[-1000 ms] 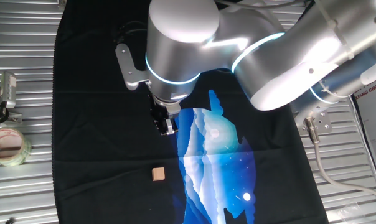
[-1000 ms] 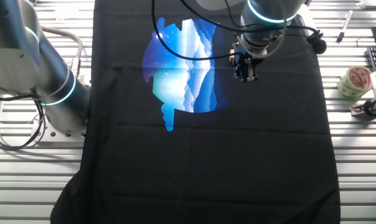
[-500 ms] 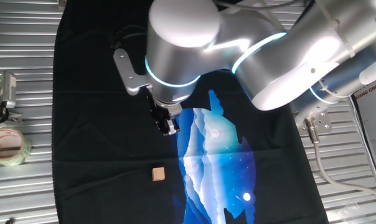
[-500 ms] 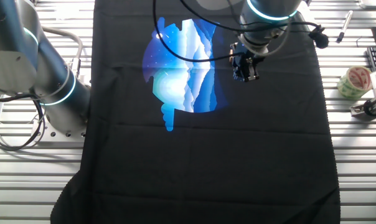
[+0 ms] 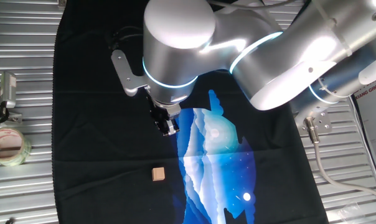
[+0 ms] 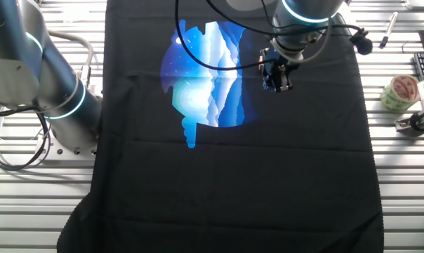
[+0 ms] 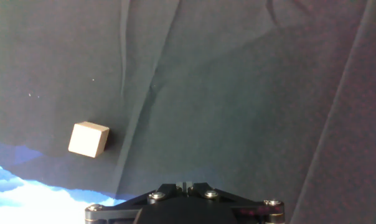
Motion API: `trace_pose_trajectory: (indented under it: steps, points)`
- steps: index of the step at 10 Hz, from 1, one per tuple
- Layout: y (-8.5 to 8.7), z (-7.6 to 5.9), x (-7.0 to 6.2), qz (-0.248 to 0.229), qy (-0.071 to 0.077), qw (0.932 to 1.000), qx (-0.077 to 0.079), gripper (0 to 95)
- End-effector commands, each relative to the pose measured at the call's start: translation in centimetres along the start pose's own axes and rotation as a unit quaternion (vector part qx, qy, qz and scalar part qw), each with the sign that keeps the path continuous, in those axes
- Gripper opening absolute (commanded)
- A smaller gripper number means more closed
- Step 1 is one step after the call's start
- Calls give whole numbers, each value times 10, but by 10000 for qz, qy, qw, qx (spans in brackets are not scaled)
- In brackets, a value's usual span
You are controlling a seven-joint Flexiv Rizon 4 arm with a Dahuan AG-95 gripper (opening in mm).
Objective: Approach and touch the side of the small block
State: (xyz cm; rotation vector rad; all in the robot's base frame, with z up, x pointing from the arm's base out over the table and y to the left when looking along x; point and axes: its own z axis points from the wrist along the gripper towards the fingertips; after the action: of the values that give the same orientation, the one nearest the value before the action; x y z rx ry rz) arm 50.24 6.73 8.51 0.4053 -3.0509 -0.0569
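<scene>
The small block (image 5: 158, 173) is a tiny tan cube lying on the black cloth (image 5: 94, 124), just left of the blue printed picture. In the hand view the block (image 7: 88, 139) sits at the left, ahead and to the left of my fingers. My gripper (image 5: 169, 127) hangs above the cloth, well clear of the block and farther from the camera than it is. Its jaws stand together with nothing between them in the hand view (image 7: 185, 185). In the other fixed view the gripper (image 6: 277, 81) is above the cloth right of the picture; the block does not show there.
A roll of clear tape (image 5: 7, 145) and a metal clip (image 5: 6, 93) lie on the slatted table left of the cloth. The tape (image 6: 399, 92) also shows in the other fixed view. The blue picture (image 5: 216, 155) covers the cloth's middle.
The arm's wrist has shifted slightly to the left in one fixed view. The gripper stays at nearly the same spot. The block has not moved.
</scene>
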Motion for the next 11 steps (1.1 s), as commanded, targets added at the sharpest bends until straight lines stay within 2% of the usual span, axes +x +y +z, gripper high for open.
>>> trace_pose_trajectory:
  steps: [1,4,5,8,11]
  points:
    - [0,0,-1,142,-17,9999,-22,0]
    - [0,0,-1,713,-32,9973,-175,0]
    - [0,0,-1,958,-57,9950,-282,0]
    - [4,4,-7,1223,-66,9919,-345,0]
    - [13,12,-15,1341,-100,9904,-315,0]
